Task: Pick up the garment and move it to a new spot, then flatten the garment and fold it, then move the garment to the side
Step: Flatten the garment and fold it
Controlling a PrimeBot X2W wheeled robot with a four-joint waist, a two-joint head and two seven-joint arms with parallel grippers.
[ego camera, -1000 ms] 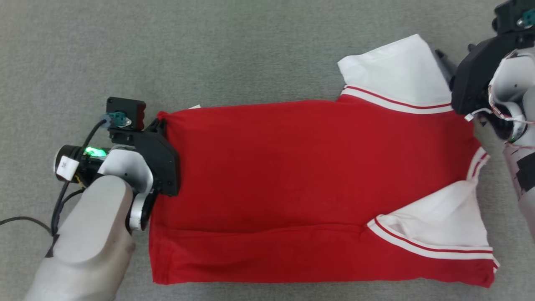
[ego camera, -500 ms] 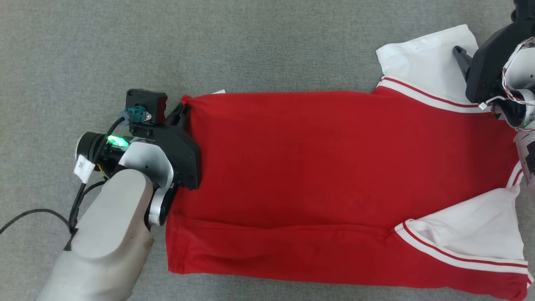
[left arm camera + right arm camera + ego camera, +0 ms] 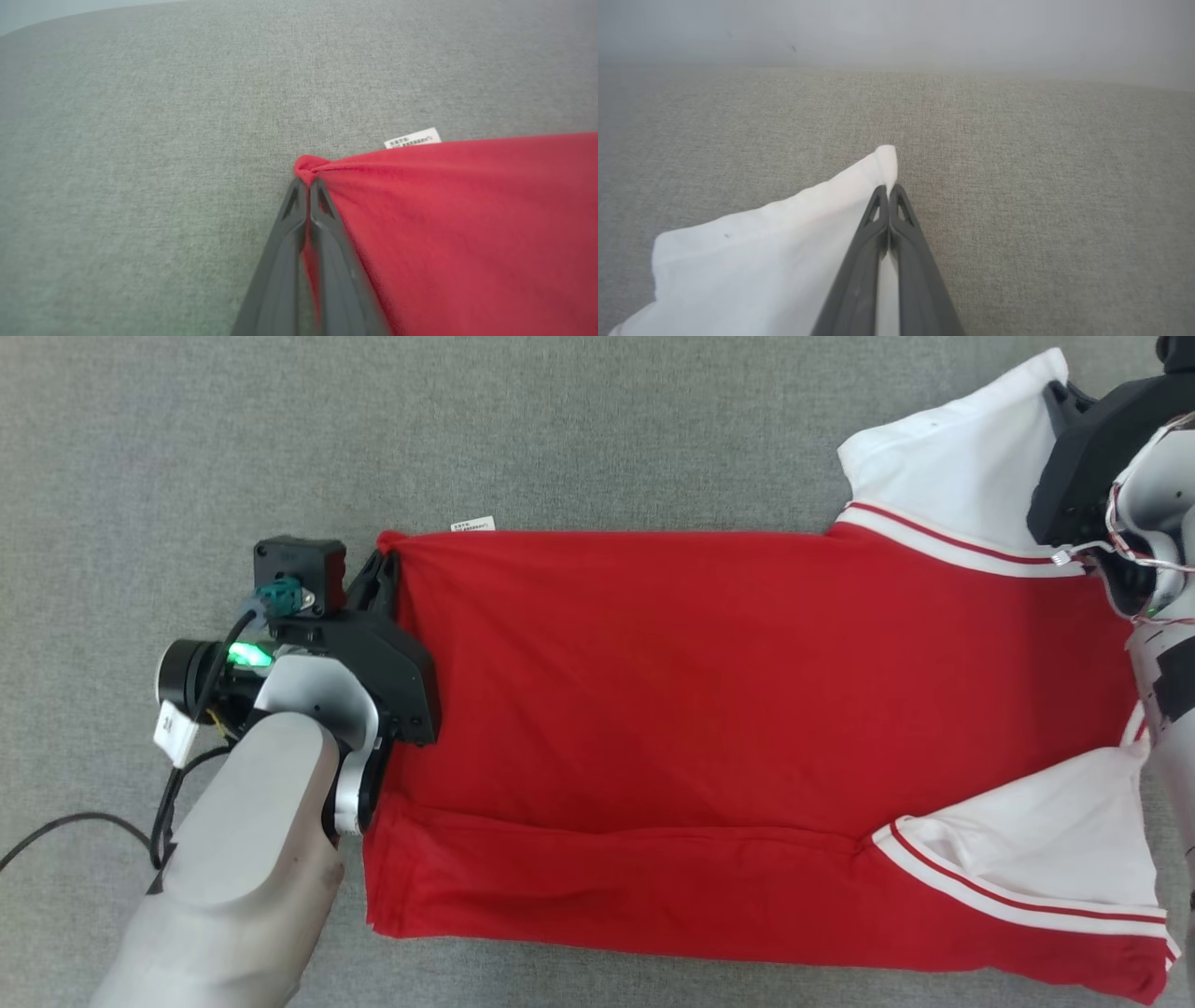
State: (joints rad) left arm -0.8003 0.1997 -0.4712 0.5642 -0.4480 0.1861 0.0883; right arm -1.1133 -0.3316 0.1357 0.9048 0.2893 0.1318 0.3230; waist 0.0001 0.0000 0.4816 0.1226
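At the far left a thin black cable [image 3: 65, 823] trails over the grey woven fabric surface [image 3: 597, 420] toward the pale left forearm [image 3: 233, 877], whose wrist carries a lit green light [image 3: 245, 655]. The left gripper [image 3: 383, 562] is clenched on the far left corner of the red knit garment with white, red-striped sleeves [image 3: 700, 709]. In the left wrist view its two dark fingers [image 3: 280, 270] press together, with a small knot of red cloth bunched at their tips and red fabric showing in the slit between them. Just right of that corner a small white rectangular label [image 3: 471, 525] pokes out from under the garment's far edge. The garment lies flat on the surface, its length running left to right, with a long crease parallel to its near edge. At the right, the near white sleeve [image 3: 1036, 840] rests partly on the red body, and the far white sleeve [image 3: 943, 448] spreads out on the surface. The right gripper [image 3: 1057, 394] is clamped on that far sleeve's outer corner. In the right wrist view its fingers [image 3: 861, 261] meet at the tips with white cloth pinched between them. The surface's far edge lies well beyond the garment.
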